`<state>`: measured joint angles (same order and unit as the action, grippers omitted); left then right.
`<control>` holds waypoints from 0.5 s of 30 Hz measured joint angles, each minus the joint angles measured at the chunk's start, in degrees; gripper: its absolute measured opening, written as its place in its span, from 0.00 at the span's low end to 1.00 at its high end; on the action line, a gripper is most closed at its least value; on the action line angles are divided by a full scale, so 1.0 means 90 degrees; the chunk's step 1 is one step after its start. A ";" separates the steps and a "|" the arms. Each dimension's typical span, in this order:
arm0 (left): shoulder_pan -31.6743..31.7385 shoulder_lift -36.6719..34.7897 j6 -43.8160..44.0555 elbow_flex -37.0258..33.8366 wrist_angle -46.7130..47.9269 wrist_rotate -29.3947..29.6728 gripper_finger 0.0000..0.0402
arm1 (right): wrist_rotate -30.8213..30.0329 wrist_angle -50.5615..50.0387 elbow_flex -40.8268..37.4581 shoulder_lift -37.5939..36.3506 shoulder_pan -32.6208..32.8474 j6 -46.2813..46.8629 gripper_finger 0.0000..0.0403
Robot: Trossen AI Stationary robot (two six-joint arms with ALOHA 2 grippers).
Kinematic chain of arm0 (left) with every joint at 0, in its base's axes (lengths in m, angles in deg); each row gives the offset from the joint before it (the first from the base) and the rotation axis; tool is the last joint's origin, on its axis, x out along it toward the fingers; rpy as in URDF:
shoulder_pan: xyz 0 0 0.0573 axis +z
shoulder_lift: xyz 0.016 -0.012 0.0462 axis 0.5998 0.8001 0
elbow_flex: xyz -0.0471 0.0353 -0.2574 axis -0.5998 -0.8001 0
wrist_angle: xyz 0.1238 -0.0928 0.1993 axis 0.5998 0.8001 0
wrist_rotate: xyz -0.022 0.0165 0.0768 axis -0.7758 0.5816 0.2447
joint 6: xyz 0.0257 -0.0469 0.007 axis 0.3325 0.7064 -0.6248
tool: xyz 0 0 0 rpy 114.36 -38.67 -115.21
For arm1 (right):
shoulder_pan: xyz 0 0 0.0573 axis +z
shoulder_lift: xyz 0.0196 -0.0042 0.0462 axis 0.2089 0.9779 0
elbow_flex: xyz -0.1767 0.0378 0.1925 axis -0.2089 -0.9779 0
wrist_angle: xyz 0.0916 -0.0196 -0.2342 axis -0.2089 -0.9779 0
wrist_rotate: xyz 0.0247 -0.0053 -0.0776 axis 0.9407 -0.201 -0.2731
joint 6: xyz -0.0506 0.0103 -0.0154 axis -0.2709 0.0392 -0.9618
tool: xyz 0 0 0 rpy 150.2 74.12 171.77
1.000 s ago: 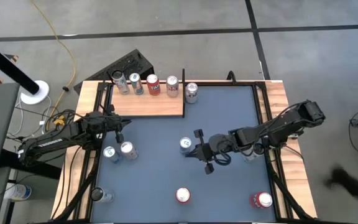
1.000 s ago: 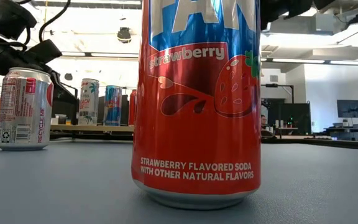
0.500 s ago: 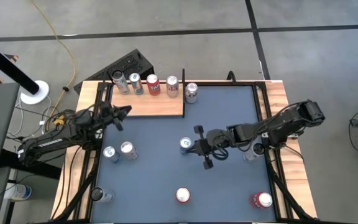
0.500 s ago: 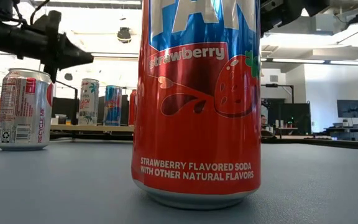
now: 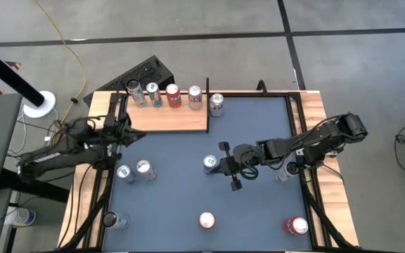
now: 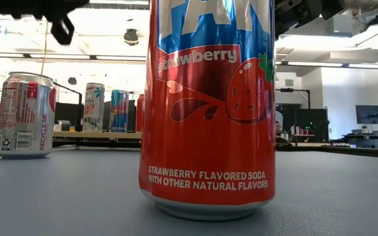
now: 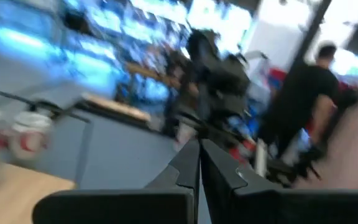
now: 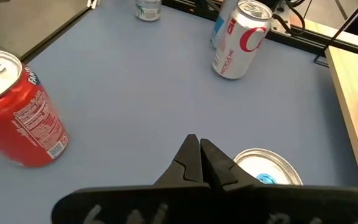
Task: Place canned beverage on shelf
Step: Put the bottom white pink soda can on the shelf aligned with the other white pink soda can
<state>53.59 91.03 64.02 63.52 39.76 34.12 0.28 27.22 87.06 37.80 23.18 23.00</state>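
The shelf (image 5: 169,117) lies at the far left of the blue table (image 5: 259,126), carrying four cans along its far edge; a fifth can (image 5: 216,104) stands just off its right end on the table. The left gripper (image 5: 121,128) hangs over the shelf's left edge, fingers pressed together on nothing. The right gripper (image 5: 225,165) sits mid-table, also closed and empty, just beside a blue-topped can (image 5: 209,163). Bare table stretches between that can and the shelf.

From table height a strawberry soda can (image 6: 207,108) fills the middle, hiding much behind it. The left wrist view is smeared; a person in black (image 7: 303,102) shows beyond the table.
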 joint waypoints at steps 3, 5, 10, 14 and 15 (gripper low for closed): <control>-0.0447 0.0517 -0.0213 0.0814 0.1162 0.0155 0.00 | 0.0002 0.0000 0.0000 0.0000 0.0002 0.0001 0.00; -0.0799 0.0907 -0.0315 0.1263 0.1841 0.0391 0.00 | 0.0002 0.0005 0.0000 0.0000 0.0005 0.0008 0.00; -0.1885 0.1742 -0.0367 0.2074 0.3009 0.0445 0.00 | -0.0001 -0.0001 0.0000 0.0000 0.0002 0.0068 0.00; -0.2909 0.2079 -0.0057 0.2693 0.3935 0.0782 0.00 | 0.0011 -0.0066 0.0000 0.0000 0.0002 0.0066 0.00; -0.3167 0.2131 0.0115 0.2826 0.4087 0.0984 0.00 | 0.0066 -0.0082 0.0000 0.0000 0.0002 0.0066 0.00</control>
<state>25.09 110.21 65.06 88.95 76.54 42.98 0.87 26.48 87.06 37.80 23.20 23.59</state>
